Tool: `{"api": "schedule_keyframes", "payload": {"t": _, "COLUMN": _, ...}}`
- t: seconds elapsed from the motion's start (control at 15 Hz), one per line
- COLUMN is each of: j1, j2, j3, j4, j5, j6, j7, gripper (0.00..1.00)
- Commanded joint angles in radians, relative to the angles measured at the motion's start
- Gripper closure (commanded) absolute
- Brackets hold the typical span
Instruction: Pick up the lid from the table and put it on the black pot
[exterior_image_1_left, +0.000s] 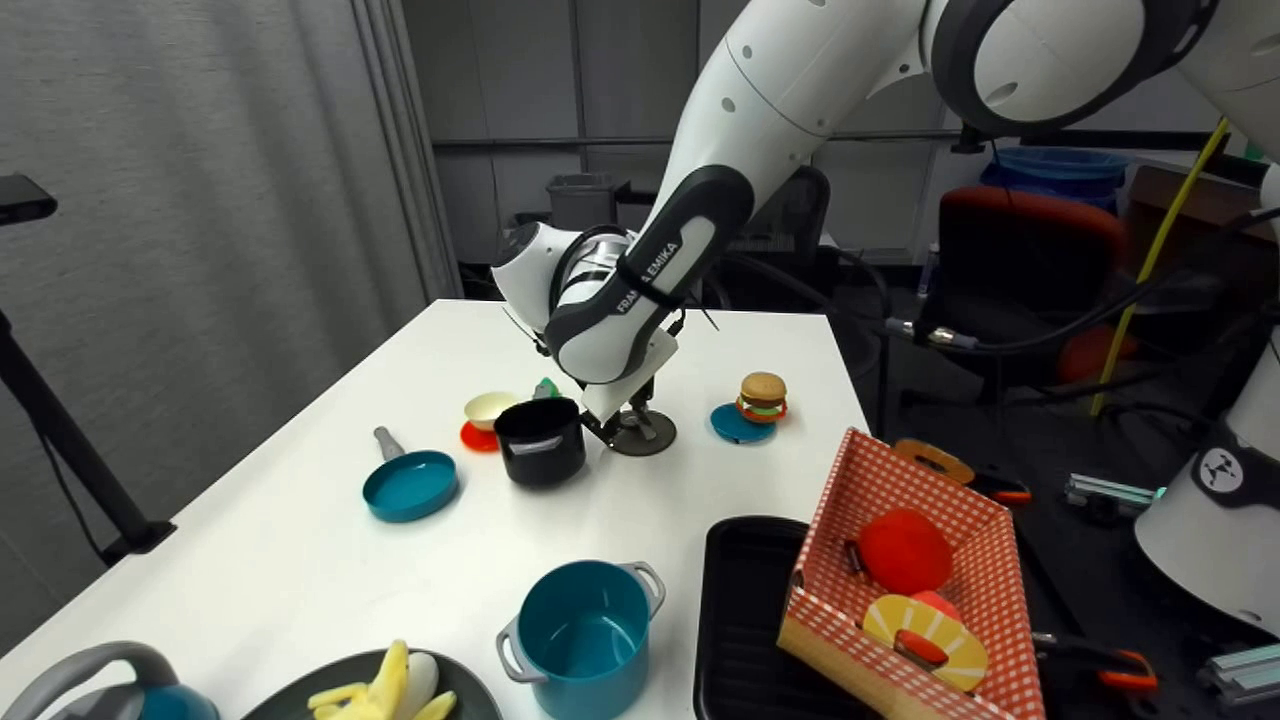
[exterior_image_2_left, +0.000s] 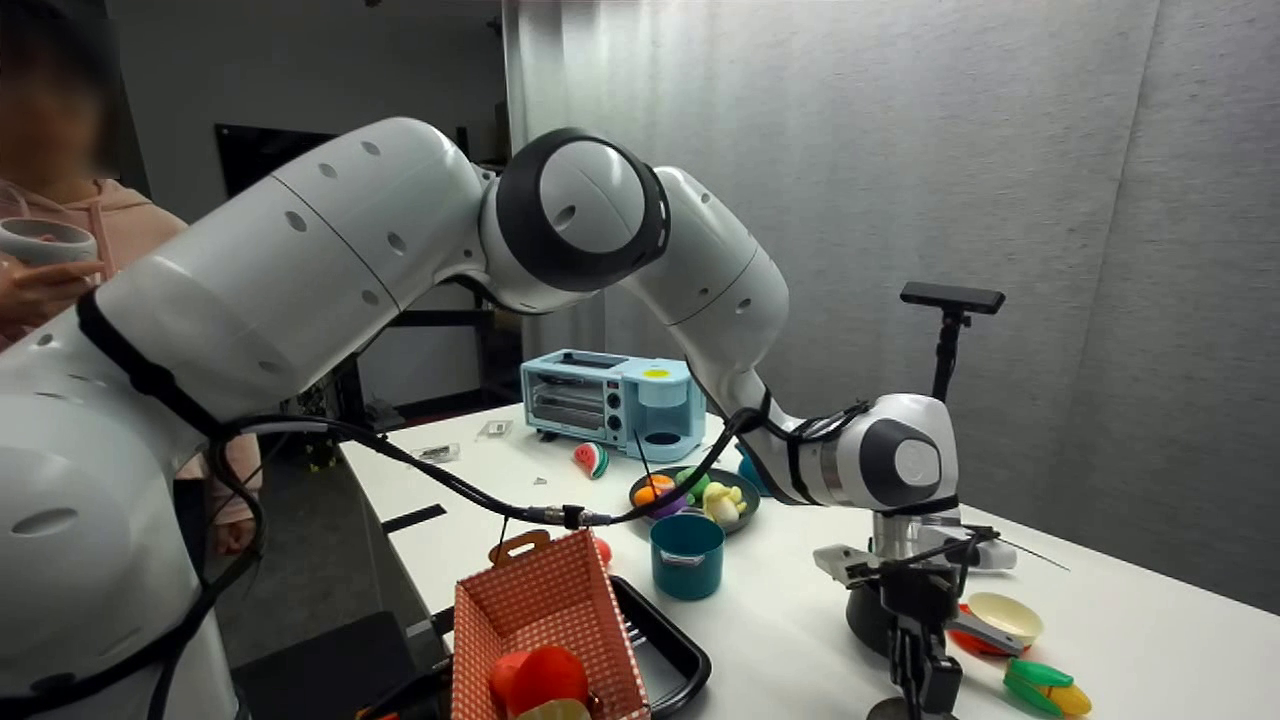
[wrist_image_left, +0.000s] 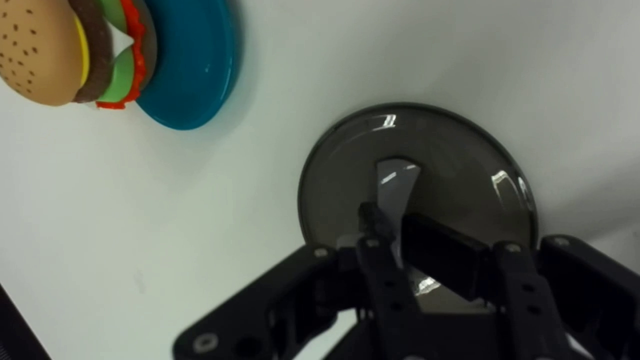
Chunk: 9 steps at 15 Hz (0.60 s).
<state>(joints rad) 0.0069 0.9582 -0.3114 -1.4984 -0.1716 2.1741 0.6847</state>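
Observation:
The lid (wrist_image_left: 345, 175) is a round dark grey glossy disc with a raised grey knob (wrist_image_left: 397, 180) at its middle. In an exterior view the lid (exterior_image_1_left: 652, 436) is at the table, right of the black pot (exterior_image_1_left: 540, 460). Only a bit of the lid (exterior_image_2_left: 885, 710) shows at the bottom edge of an exterior view. My gripper (wrist_image_left: 396, 227) has its fingers on both sides of the knob, closed on it. I cannot tell whether the lid is raised off the table. The open black pot (exterior_image_2_left: 866, 618) is partly hidden behind the gripper in an exterior view; it is out of the wrist view.
A toy burger (exterior_image_1_left: 763, 396) sits on a teal disc (exterior_image_1_left: 735, 426) right of the lid. A teal pan (exterior_image_1_left: 410, 487), a cream bowl (exterior_image_1_left: 489, 408) and toy corn (exterior_image_2_left: 1045, 690) lie around the black pot. A teal pot (exterior_image_1_left: 583, 640), black tray (exterior_image_1_left: 745, 600) and red-checked basket (exterior_image_1_left: 820, 560) stand nearer.

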Motion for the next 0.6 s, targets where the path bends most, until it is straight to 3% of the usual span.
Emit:
{"api": "schedule_keyframes", "payload": {"t": 0.0, "j1": -0.003, "j2": 0.025, "j3": 0.002, "j4": 0.018, "j5": -0.010, "j6": 0.023, "j7": -0.006, "gripper": 0.96}}
{"api": "schedule_keyframes", "payload": {"t": 0.2, "j1": -0.004, "j2": 0.025, "j3": 0.003, "j4": 0.017, "j5": -0.014, "j6": 0.028, "j7": -0.023, "gripper": 0.96}}
{"api": "schedule_keyframes", "payload": {"t": 0.27, "j1": 0.033, "j2": -0.174, "j3": -0.033, "j4": -0.160, "j5": -0.054, "j6": 0.026, "j7": -0.046, "gripper": 0.96}}
{"api": "schedule_keyframes", "payload": {"t": 0.53, "j1": 0.047, "j2": -0.308, "j3": -0.066, "j4": -0.243, "j5": -0.144, "j6": 0.029, "j7": -0.064, "gripper": 0.96}}
